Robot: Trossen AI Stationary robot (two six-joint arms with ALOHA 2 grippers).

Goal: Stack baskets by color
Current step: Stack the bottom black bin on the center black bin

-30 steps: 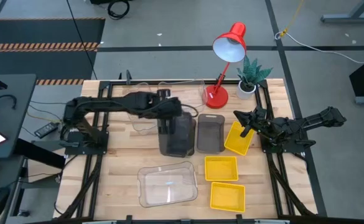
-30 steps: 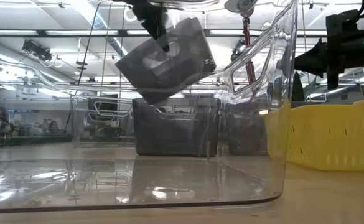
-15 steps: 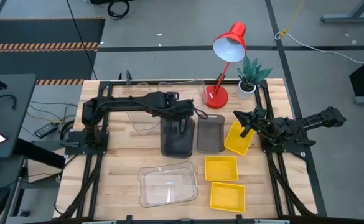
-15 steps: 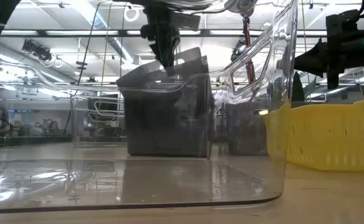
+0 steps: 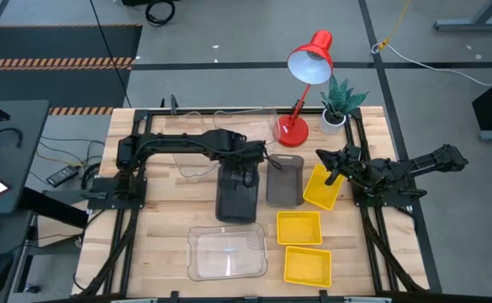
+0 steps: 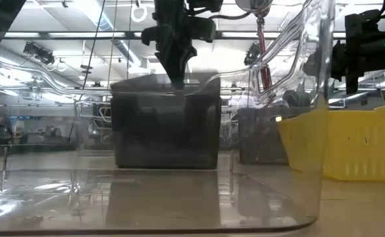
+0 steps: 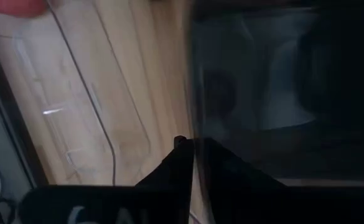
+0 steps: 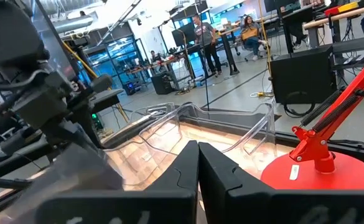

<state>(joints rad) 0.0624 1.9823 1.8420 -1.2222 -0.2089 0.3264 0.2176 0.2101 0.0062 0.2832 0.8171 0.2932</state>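
Stacking grey [image 5: 236, 198] | left gripper [image 5: 247, 168] fingers thinly clamped on its rim | right gripper [image 5: 330, 162] pinched together | yellows [image 5: 299, 228], clears [image 5: 226, 251] unstacked

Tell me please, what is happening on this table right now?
The robot is sorting baskets by colour. The left gripper sits at the far rim of a dark grey basket that rests inside another grey one in mid-table. A second grey basket stands beside it. The right gripper waits, shut, above a tilted yellow basket. Two more yellow baskets and a clear basket lie nearer the front edge.
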